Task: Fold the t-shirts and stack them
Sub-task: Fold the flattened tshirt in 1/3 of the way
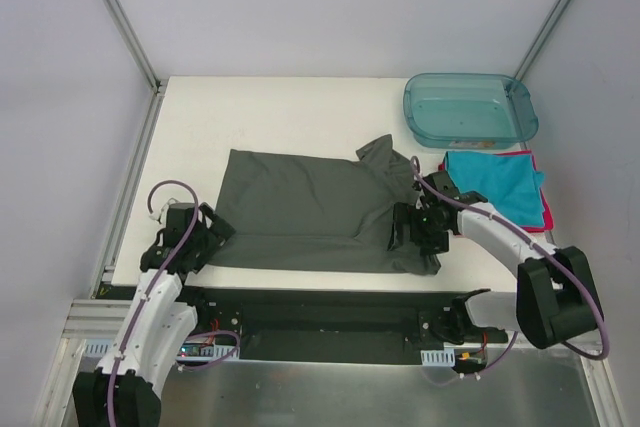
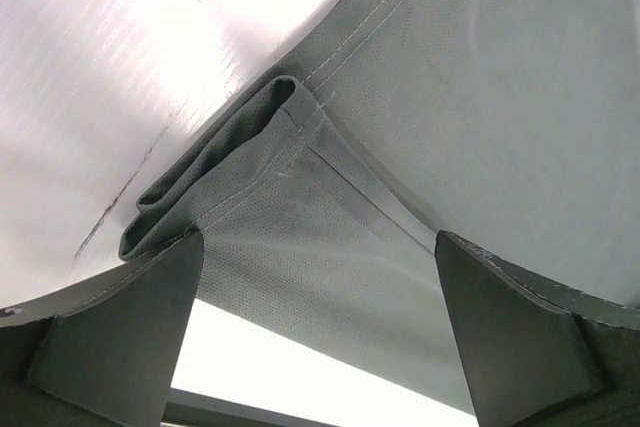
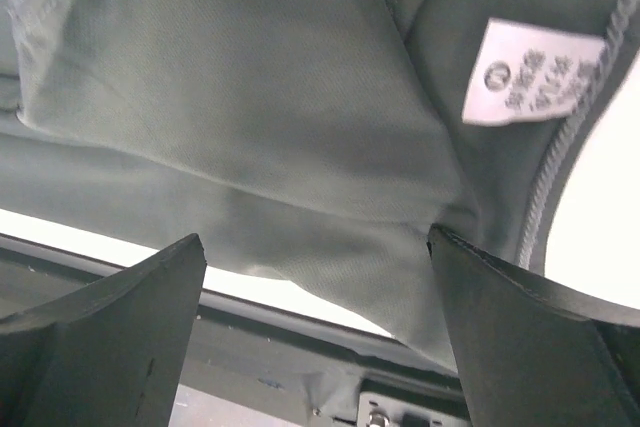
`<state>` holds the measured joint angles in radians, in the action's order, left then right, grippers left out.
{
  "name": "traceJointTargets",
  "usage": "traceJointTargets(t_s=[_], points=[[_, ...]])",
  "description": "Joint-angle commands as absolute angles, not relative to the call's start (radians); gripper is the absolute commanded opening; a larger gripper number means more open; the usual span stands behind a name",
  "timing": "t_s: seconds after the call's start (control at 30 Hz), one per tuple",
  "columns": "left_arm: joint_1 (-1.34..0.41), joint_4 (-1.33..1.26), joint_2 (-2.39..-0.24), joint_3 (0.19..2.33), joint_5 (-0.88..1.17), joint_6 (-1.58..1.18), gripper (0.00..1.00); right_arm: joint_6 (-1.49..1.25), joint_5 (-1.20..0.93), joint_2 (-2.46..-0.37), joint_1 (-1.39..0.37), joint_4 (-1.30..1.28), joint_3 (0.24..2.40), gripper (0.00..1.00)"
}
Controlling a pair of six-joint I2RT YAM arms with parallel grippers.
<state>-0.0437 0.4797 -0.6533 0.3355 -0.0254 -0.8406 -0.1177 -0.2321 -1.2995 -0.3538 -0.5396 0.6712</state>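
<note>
A dark charcoal-grey t-shirt (image 1: 310, 209) lies spread across the white table. My left gripper (image 1: 207, 235) is open at its near left corner; in the left wrist view the cloth's hem (image 2: 300, 147) lies between my wide-apart fingers (image 2: 120, 337). My right gripper (image 1: 418, 237) is open at the shirt's near right corner, by the neck; the right wrist view shows the grey cloth (image 3: 250, 117) between my fingers and its white neck label (image 3: 525, 72) beyond the right one. A folded teal t-shirt (image 1: 497, 185) lies on a red-pink one (image 1: 545, 219) at the right.
A translucent teal plastic tub (image 1: 468, 109) stands at the back right, just behind the folded stack. The table's near edge (image 1: 300, 282) runs right below the shirt's hem. Walls close in the left, back and right sides.
</note>
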Motion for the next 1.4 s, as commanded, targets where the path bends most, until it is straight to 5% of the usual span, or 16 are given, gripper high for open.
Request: traceJointTargets(t_s=[0.0, 0.3, 0.63, 0.9, 1.2, 1.37], points=[[-0.034, 0.566, -0.585, 0.36, -0.04, -0.87, 0.99, -0.088, -0.198, -1.201, -0.35, -0.664, 0.698, 0.96], [-0.034, 0.583, -0.626, 0.528, -0.144, -0.855, 0.99, -0.031, -0.142, -1.173, -0.363, -0.707, 0.928, 0.96], [-0.034, 0.424, -0.824, 0.578, -0.072, -0.778, 0.99, -0.051, -0.032, -1.566, -0.618, -0.652, 1.218, 0.99], [-0.035, 0.4, -0.891, 0.572, -0.095, -0.738, 0.99, -0.075, 0.12, -1.865, -0.664, -0.805, 1.427, 0.61], [-0.035, 0.38, -0.923, 0.56, -0.086, -0.733, 0.99, -0.1, 0.132, -1.937, -0.675, -0.822, 1.4, 0.58], [-0.035, 0.377, -0.934, 0.563, -0.08, -0.724, 0.99, -0.113, 0.158, -1.962, -0.675, -0.834, 1.41, 0.47]])
